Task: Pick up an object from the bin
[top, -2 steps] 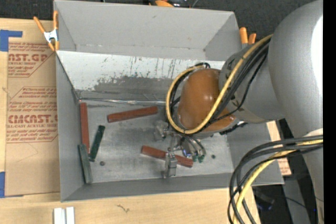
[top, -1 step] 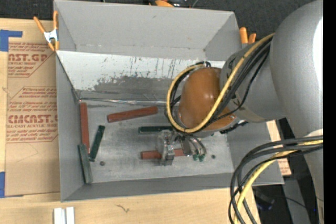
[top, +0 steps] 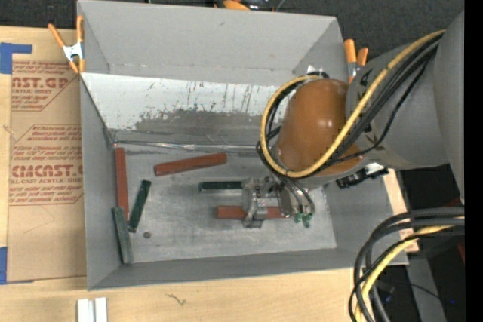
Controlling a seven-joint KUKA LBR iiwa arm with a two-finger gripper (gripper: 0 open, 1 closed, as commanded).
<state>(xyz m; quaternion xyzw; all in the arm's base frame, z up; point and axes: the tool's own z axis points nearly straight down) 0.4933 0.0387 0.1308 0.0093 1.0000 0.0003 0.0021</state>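
1. The gripper (top: pixel 264 211) is down on the bin (top: pixel 226 41) floor, front right, right on top of a short red-brown bar (top: pixel 227 213).
2. Honestly can't tell if it's spread or clamped.
3. A dark green bar (top: pixel 220 185) lies just behind it.

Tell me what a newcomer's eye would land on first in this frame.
The arm's orange cover, looped by yellow and black cables, looms over the right side of the bin. Below it the gripper is down near the bin floor, at the right end of a reddish-brown stick, with a dark green stick just beyond. Another red stick lies along the left wall.
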